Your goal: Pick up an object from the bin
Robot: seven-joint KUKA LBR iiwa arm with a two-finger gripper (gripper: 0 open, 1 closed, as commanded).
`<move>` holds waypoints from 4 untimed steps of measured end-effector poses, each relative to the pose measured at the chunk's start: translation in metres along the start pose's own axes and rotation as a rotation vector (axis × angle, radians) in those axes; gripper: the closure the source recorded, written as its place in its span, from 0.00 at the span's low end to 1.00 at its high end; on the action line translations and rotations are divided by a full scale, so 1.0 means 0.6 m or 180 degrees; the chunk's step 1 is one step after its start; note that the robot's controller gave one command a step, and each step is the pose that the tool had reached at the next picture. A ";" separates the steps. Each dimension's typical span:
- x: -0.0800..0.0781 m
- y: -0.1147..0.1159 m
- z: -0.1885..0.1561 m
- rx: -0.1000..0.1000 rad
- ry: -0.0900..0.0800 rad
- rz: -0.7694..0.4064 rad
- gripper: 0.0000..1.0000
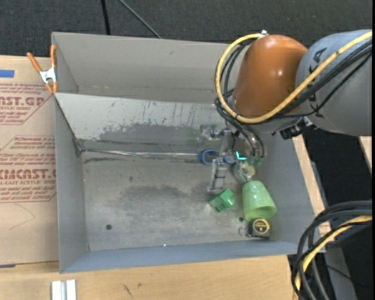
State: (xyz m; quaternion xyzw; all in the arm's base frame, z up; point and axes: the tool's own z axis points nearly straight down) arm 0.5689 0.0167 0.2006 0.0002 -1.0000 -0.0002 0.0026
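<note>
Camera view: a small green block (223,200) and a light green cup (257,199) are seen at the lower right of the grey bin (125,208), just under the gripper (216,185), whose grip cannot be told, with open floor at the left.

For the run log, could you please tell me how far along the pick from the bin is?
Done: the pincer is down inside the grey metal bin, in its right part, just above a small dark green block. In hand: nothing visibly; the block, the pale green plastic cup beside it and a small yellow-and-black round thing all lie on the floor. Left: the grasp and the lift.
</note>
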 end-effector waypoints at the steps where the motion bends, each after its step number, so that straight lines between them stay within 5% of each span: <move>1: -0.002 -0.095 0.130 0.0005 0.0001 -0.0174 0.00; 2: 0.066 -0.176 0.220 0.0006 -0.0013 -0.0742 0.00; 3: 0.065 -0.173 0.218 0.0001 -0.0021 -0.0749 1.00; 4: 0.053 -0.183 -0.038 0.0013 -0.0051 -0.0810 1.00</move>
